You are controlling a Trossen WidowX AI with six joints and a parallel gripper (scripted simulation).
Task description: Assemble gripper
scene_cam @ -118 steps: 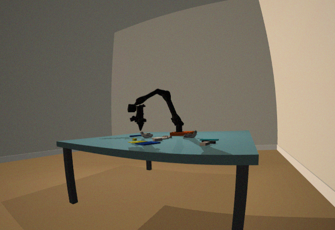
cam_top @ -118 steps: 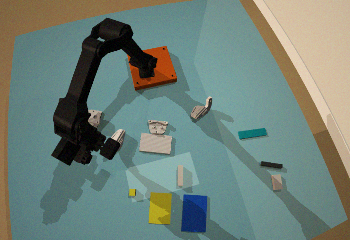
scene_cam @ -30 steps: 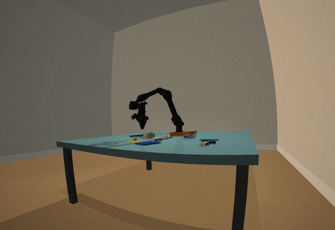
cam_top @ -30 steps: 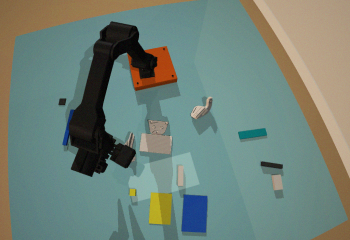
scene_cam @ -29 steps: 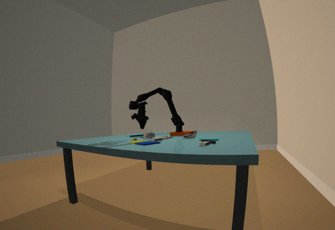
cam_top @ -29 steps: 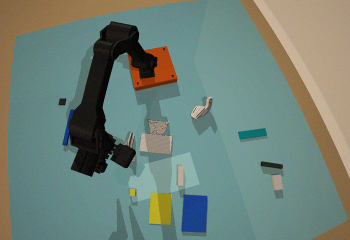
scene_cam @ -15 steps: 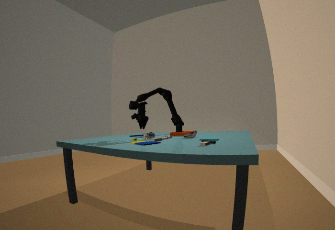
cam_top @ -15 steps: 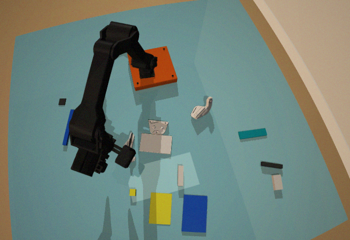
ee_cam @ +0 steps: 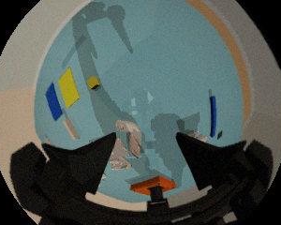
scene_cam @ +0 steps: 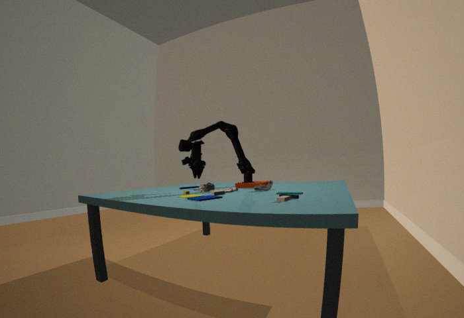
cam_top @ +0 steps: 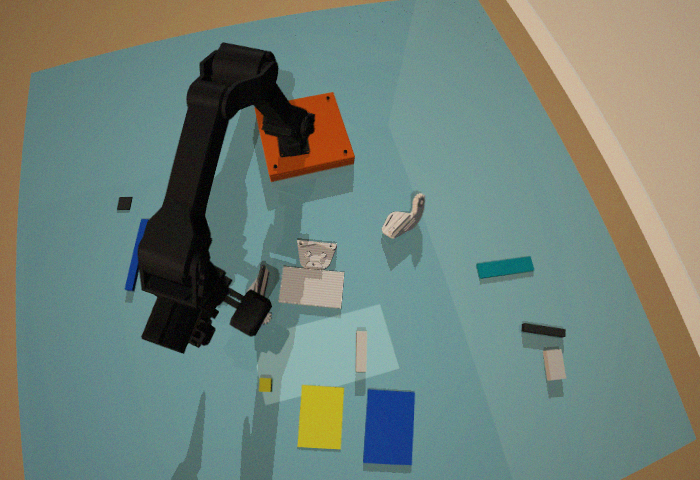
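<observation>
"What does the top view give you?"
"Your table (cam_top: 475, 169) (scene_cam: 217, 219) (ee_cam: 169, 66) has the orange plate (cam_top: 333, 133) (scene_cam: 241, 185) (ee_cam: 140, 186) near its upper edge. One jaw (cam_top: 400, 223) (scene_cam: 262, 187) lies inward from the right edge, apart from the pale assembly (cam_top: 311, 287) (scene_cam: 223, 191) (ee_cam: 118, 163). The other jaw (cam_top: 259, 281) (scene_cam: 206, 187) (ee_cam: 133, 136) lies leftward, partly covered; the arm hides your fingertips."
"Exterior?"
"Your claw (scene_cam: 197, 177) (ee_cam: 147, 135) hangs above the table, toward the left edge."
"Wrist?"
"Your claw is spread wide, gripping nothing; that leftward jaw shows between its tips."
</observation>
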